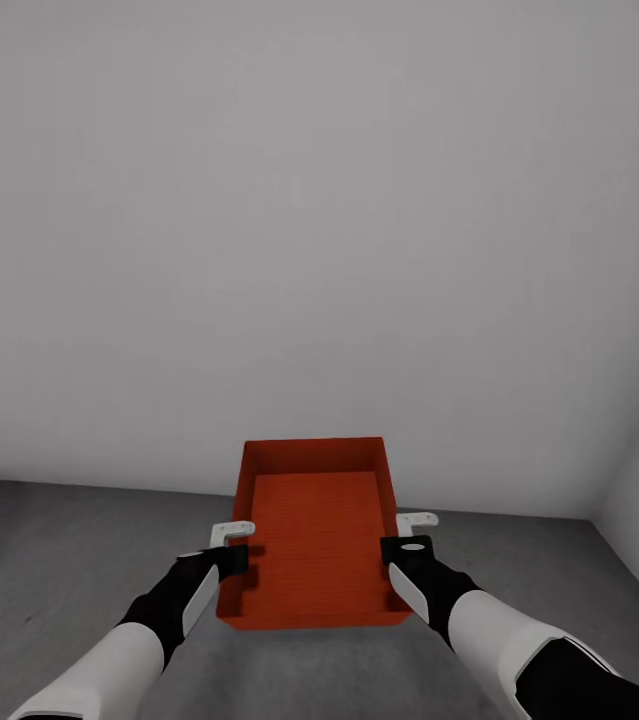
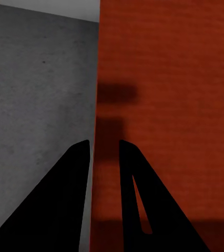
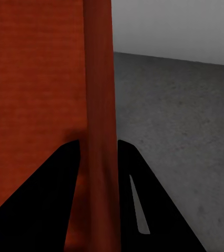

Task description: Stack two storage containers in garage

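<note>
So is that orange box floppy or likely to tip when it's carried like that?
The storage container probably stays stiff: its thin walls look straight with the left hand and right hand pinching opposite sides. It appears empty, so likely light. Held by two walls, it could tilt forward.

My own fingertips show on either side of the storage container's (image 1: 314,530) side walls. Its underside is out of sight. Both my forearms run off the head view's lower edge.
</note>
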